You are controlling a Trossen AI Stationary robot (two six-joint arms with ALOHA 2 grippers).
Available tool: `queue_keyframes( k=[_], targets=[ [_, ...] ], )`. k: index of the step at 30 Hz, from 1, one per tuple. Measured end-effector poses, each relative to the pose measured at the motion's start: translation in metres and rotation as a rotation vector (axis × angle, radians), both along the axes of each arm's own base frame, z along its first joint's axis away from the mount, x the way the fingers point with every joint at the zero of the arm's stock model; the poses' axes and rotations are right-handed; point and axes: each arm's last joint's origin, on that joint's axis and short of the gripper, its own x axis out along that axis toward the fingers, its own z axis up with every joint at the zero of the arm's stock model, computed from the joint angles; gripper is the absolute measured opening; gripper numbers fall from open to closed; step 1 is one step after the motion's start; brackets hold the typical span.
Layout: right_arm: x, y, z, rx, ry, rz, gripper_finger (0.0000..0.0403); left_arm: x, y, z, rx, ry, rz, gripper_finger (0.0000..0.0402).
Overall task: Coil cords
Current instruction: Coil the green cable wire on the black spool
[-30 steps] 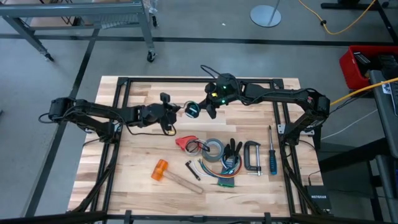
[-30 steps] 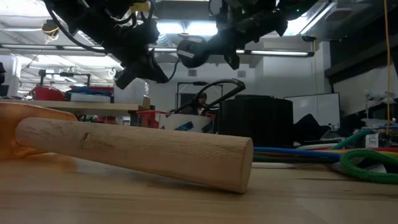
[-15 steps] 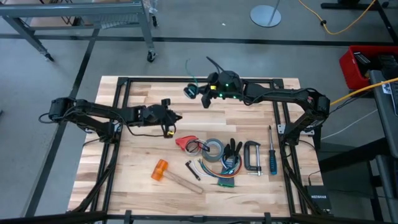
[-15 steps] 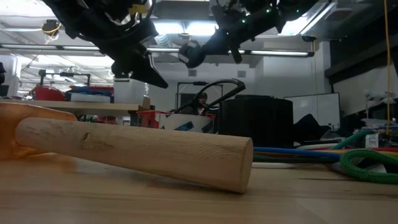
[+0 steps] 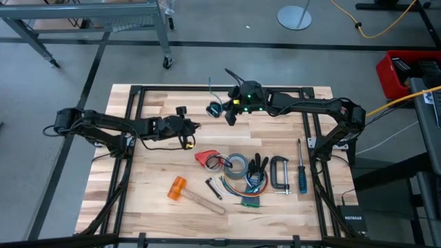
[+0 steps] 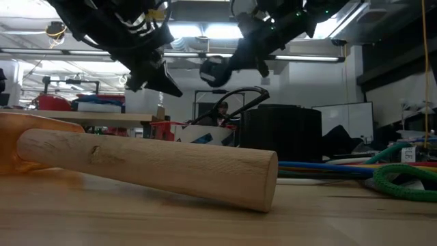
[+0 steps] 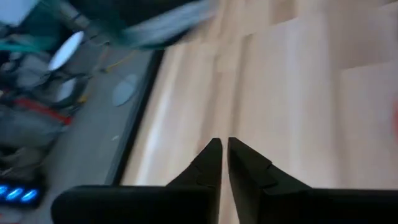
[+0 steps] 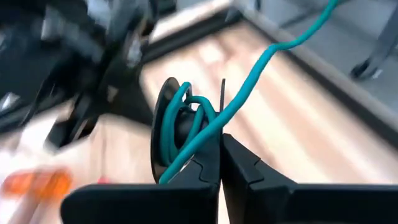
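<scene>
High view: I see both arms reaching toward the middle of the far half of the table [image 5: 151,186]. My right pincer [image 5: 229,114] sits near the far edge, carrying a small black spool [image 5: 216,109] wound with teal cord [image 5: 210,88]; a loose end of that cord rises past the far rail. My left pincer [image 5: 195,126] is lower and to the left of it, well apart from the spool, nothing in it. On the near half lie an orange-headed hammer [image 5: 189,193], a roll of grey tape [image 5: 238,165], a red-handled tool [image 5: 205,158], a black clamp [image 5: 278,173], a blue-handled screwdriver [image 5: 301,170] and a bundle of coloured wires [image 5: 248,196].

Low view: the wooden hammer handle [image 6: 150,166] fills the foreground on the table. Both arms hang above. The right pincer [image 6: 239,63] has the dark round spool [image 6: 214,70] at its tip, raised well clear of the table. The left pincer [image 6: 167,85] points down and toward it, with a gap between them.

Left wrist view: my left pincer [image 7: 224,155] has its two dark fingers [image 7: 210,163] almost together, a thin slit between them, gripping nothing. Bare table wood lies beyond; the rest is blurred.

Right wrist view: my right pincer [image 8: 221,162] is closed tight on the edge of the black spool [image 8: 168,124]. Teal cord [image 8: 249,81] wraps its core in a few loops and one strand runs off away from the pincer.
</scene>
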Motion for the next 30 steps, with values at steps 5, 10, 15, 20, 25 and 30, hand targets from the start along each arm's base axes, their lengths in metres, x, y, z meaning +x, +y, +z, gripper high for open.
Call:
queue_keyframes(
  k=[5, 10, 15, 20, 25, 30],
  targets=[
    [-0.005, 0.007, -0.009, 0.129, 0.077, 0.153, 0.0003, -0.001, 0.002, 0.001, 0.083, 0.034, 0.044, 0.0060],
    [-0.006, 0.013, -0.009, 0.234, 0.067, 0.306, 0.0003, 0.000, 0.002, 0.003, 0.124, 0.036, 0.020, 0.0109],
    [-0.007, 0.016, -0.009, 0.292, 0.051, 0.388, 0.0003, 0.004, 0.000, 0.009, 0.221, 0.029, -0.040, 0.0138],
    [-0.008, 0.017, -0.009, 0.346, 0.053, 0.418, 0.0003, 0.006, 0.001, 0.014, 0.321, 0.037, -0.087, 0.0141],
    [-0.009, 0.018, -0.010, 0.364, 0.067, 0.426, 0.0003, 0.008, -0.004, 0.016, 0.438, 0.098, -0.171, 0.0133],
    [-0.009, 0.019, -0.010, 0.383, 0.065, 0.441, 0.0003, 0.008, -0.011, 0.016, 0.531, 0.158, -0.249, 0.0132]
  ],
)
